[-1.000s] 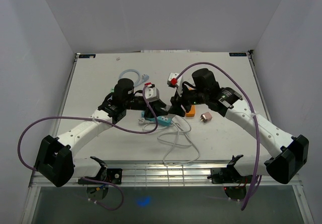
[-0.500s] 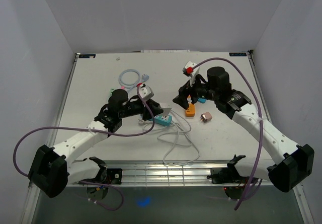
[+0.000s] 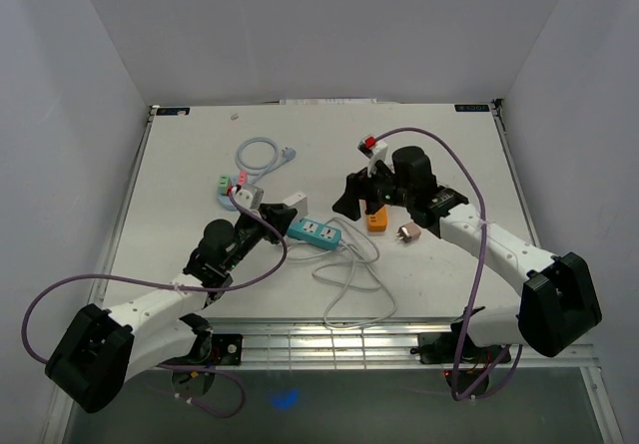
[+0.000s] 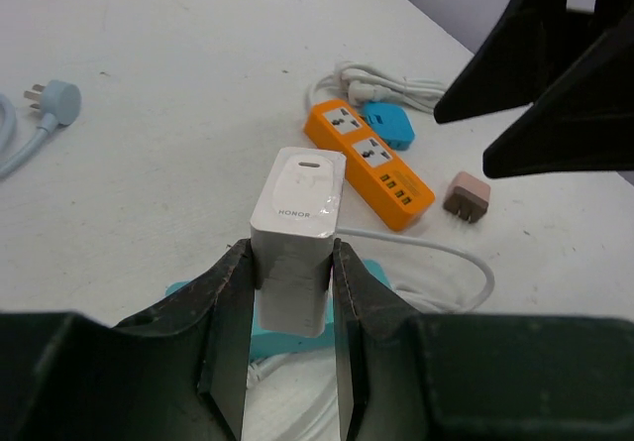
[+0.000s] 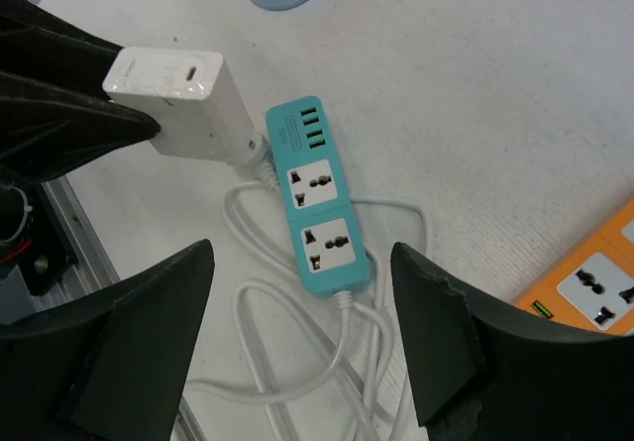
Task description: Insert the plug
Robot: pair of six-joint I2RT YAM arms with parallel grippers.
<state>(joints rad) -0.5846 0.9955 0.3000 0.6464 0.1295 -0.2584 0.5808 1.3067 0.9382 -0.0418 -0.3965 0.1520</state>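
Charger, white and blocky, is clamped between the fingers of the left gripper and held well above the table at the left end of the teal power strip. In the right wrist view it hangs beside the strip's USB end, so the two sockets lie to the right of the hand and slightly nearer. The strip's long axis runs left to right, with its cord end angled a little toward the near edge, where the white cord loops away. The prongs are hidden under the charger body, so I cannot tell whether they line up with a socket. The left arm is the closer one, stretched low and forward with its wrist aimed at the strip. The right gripper hovers just far-right of the strip and faces it, jaws wide apart and holding nothing, with the orange power strip beside it. The coming move likely calls for a short shift right along the strip, then a straight press down.
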